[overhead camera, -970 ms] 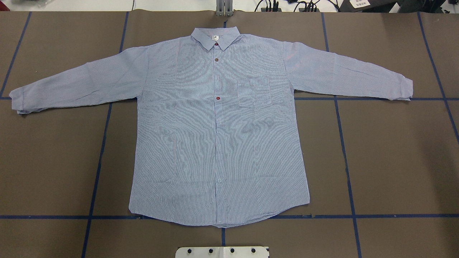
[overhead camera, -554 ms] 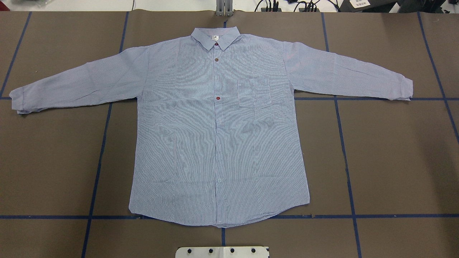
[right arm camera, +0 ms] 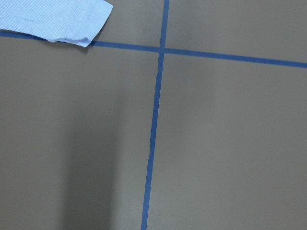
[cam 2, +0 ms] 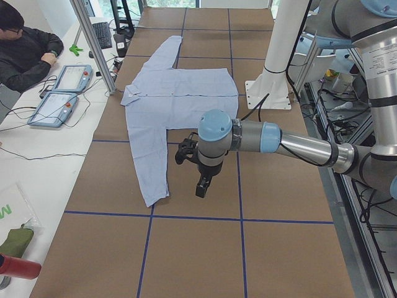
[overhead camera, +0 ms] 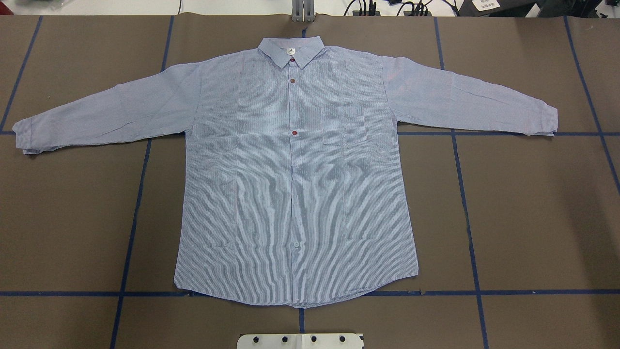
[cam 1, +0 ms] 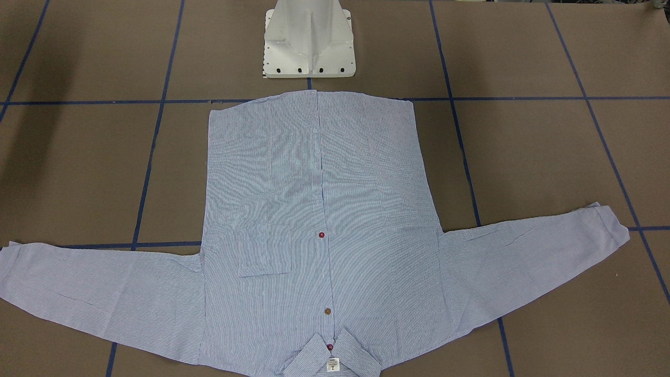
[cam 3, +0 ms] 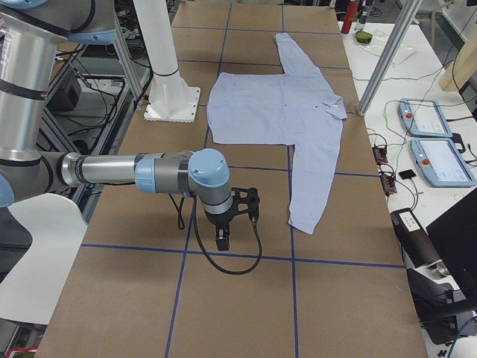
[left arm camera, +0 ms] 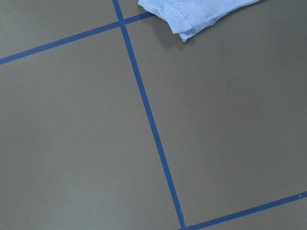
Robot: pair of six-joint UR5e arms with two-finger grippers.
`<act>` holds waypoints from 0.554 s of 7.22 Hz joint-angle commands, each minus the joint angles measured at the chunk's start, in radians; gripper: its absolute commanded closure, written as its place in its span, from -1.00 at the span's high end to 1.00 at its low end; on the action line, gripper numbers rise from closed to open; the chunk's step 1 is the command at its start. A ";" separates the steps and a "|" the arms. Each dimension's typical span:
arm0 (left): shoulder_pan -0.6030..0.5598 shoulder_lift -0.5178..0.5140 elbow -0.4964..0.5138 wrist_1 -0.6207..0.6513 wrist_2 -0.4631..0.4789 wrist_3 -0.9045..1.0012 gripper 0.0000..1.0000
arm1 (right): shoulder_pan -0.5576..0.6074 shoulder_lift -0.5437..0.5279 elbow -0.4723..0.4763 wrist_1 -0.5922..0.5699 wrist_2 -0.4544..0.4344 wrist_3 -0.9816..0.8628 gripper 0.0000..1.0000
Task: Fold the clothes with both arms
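Observation:
The light blue striped shirt (overhead camera: 295,169) lies flat and face up on the brown table, buttoned, both sleeves spread out, collar at the far side. It also shows in the front view (cam 1: 314,209). My left gripper (cam 2: 201,183) hovers above the table just beside the near sleeve's cuff (cam 2: 152,197). My right gripper (cam 3: 221,239) hovers off the other cuff (cam 3: 304,220). I cannot tell whether either is open or shut. Neither gripper shows in the overhead or front views. The left wrist view catches a cuff (left arm camera: 192,17), and so does the right wrist view (right arm camera: 53,19).
The white pedestal base (overhead camera: 300,341) stands at the table's near edge by the shirt hem. Blue tape lines (overhead camera: 131,232) grid the brown table. Teach pendants (cam 2: 62,93) and a seated person (cam 2: 25,49) are beyond the far edge. A metal post (cam 3: 387,52) stands there.

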 commanded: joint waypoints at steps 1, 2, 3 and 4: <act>-0.006 -0.109 -0.007 -0.083 0.002 -0.003 1.00 | 0.000 0.048 -0.026 0.181 0.002 0.013 1.00; -0.017 -0.129 0.005 -0.193 0.002 -0.004 1.00 | 0.000 0.074 -0.045 0.201 0.038 0.040 1.00; -0.017 -0.167 0.068 -0.340 -0.001 -0.006 1.00 | 0.000 0.087 -0.056 0.201 0.072 0.057 1.00; -0.017 -0.201 0.146 -0.422 -0.003 -0.009 1.00 | 0.000 0.105 -0.068 0.213 0.085 0.091 1.00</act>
